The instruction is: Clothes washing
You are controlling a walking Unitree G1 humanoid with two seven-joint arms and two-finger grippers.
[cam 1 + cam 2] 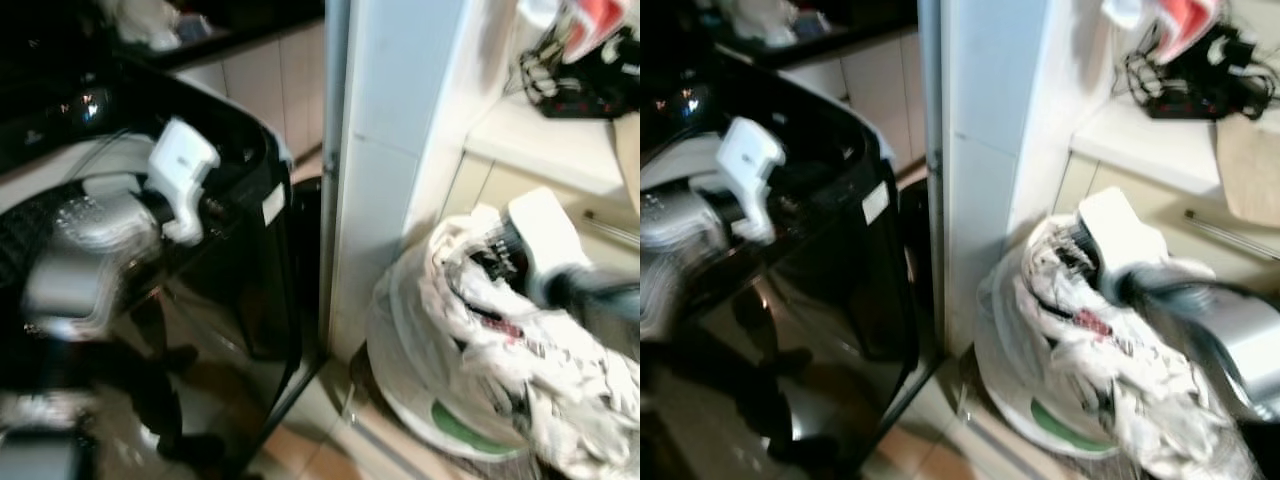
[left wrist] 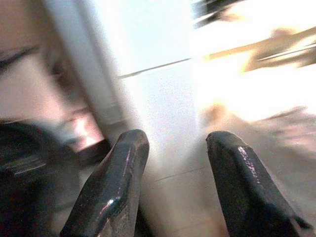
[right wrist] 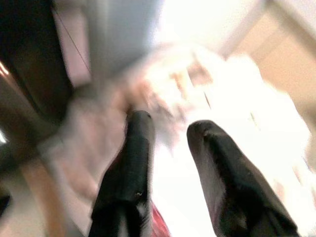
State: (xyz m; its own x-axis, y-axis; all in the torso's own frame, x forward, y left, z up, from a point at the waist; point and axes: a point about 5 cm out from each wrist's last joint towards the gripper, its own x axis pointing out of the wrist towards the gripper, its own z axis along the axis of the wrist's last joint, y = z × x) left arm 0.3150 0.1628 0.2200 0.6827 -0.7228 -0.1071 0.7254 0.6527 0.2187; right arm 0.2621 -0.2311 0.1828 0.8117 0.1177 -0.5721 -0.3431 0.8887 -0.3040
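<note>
From the head views a black glossy washing machine (image 1: 200, 260) stands on the robot's left, a pale wall pillar (image 1: 390, 150) rises in the middle, and on the right a white laundry basket (image 1: 430, 410) sits on the floor, heaped with white patterned clothes (image 1: 520, 350) that spill over its rim. The left arm, silver and blurred, reaches across the washer's top; the right arm comes in from the right with its white wrist housing just above the heap. The wrist views give what the head views cannot: the fingers themselves. In the left wrist view the left tool (image 2: 173, 163) has its two black fingers spread with bare air between them, nothing held, pointing toward the pale pillar with the dark washer off to one side. In the right wrist view the right tool (image 3: 170, 158) also has its fingers parted, aimed at the bright blurred heap of clothes; whether the tips touch the fabric I cannot tell through the blur, and a bit of red shows near the base of one finger. A narrow gap of tiled floor (image 1: 310, 440) runs between the washer's front corner and the basket, the pillar's edge standing close beside both. A pale bench (image 1: 1160, 140) behind the basket carries black cables and a red-and-white object.
</note>
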